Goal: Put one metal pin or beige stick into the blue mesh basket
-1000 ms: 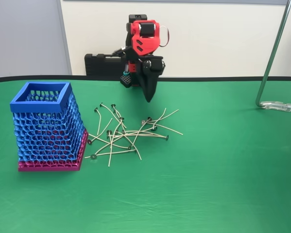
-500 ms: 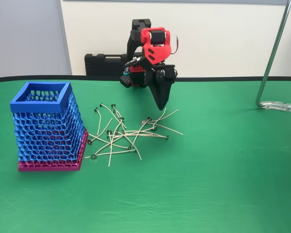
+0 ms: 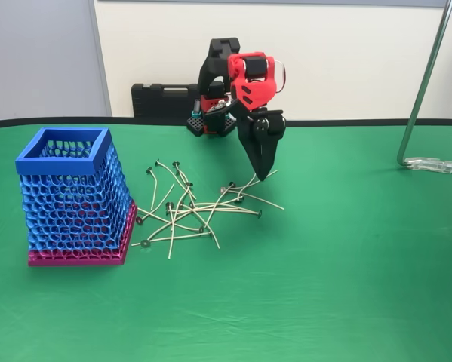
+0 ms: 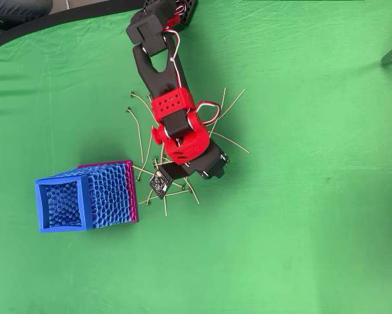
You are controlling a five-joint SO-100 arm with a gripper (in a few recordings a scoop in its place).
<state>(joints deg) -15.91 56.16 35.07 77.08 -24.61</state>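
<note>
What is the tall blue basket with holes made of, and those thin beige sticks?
The tall blue mesh basket looks like hard matte plastic: stiff honeycomb walls, a solid rim and a magenta base. The thin beige sticks could be wood or waxed cord, hard to tell; each has a small dark round disc at one end, possibly metal.

1. We see a green-covered counter [image 3: 346,286] w/ a black rear edge.
2. Behind it, a black case [image 3: 159,99] sits against the pale wall [image 3: 339,53].
3. At right in the fixed view, a bent metal rod [image 3: 425,83] stands on the counter.
</note>
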